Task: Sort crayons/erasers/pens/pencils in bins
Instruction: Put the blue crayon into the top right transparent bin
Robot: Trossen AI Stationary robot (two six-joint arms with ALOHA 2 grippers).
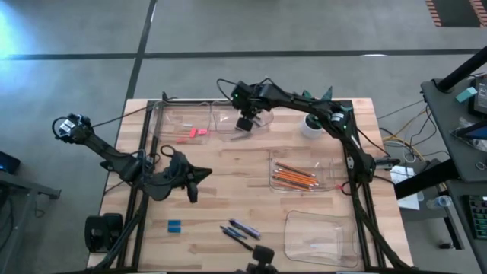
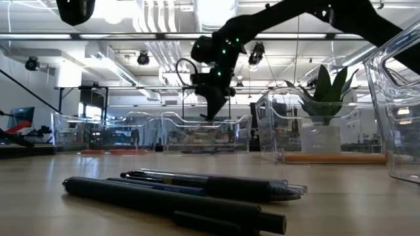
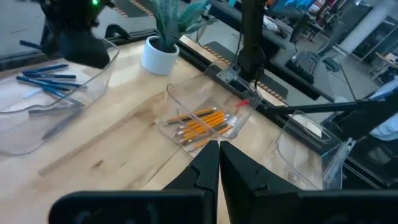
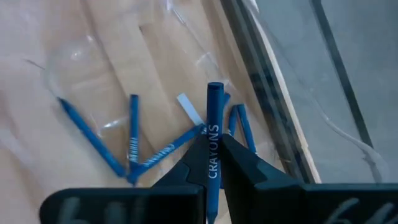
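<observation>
- The right end effector (image 1: 245,124) hangs over the clear bin (image 1: 237,116) at the upper centre of the high view, clenched on a blue crayon (image 4: 213,134) printed "CRAYONS", which runs lengthwise between its fingers.
- In the right wrist view, other blue crayons (image 4: 134,138) lie loose on the floor of that bin below the held one, some crossing each other.
- The left end effector (image 1: 190,183) sits high over the bare worktop (image 1: 228,190) at centre left of the high view, its fingers pressed together on nothing.
- Two pink erasers (image 1: 192,134) lie in the clear bin (image 1: 171,122) at the upper left of the high view, just beside the crayon bin.
- Orange pencils (image 1: 295,176) lie together in the clear bin (image 1: 329,169) at centre right.
- A fourth clear bin (image 1: 319,236) sits at the lower right; it is empty.
- Two blue erasers lie on the worktop at the lower left of the high view, outside any bin.
- Dark pens (image 1: 237,230) lie on the worktop at the lower centre, also outside the bins.
- A small potted plant (image 1: 310,124) stands near the upper right of the worktop.
</observation>
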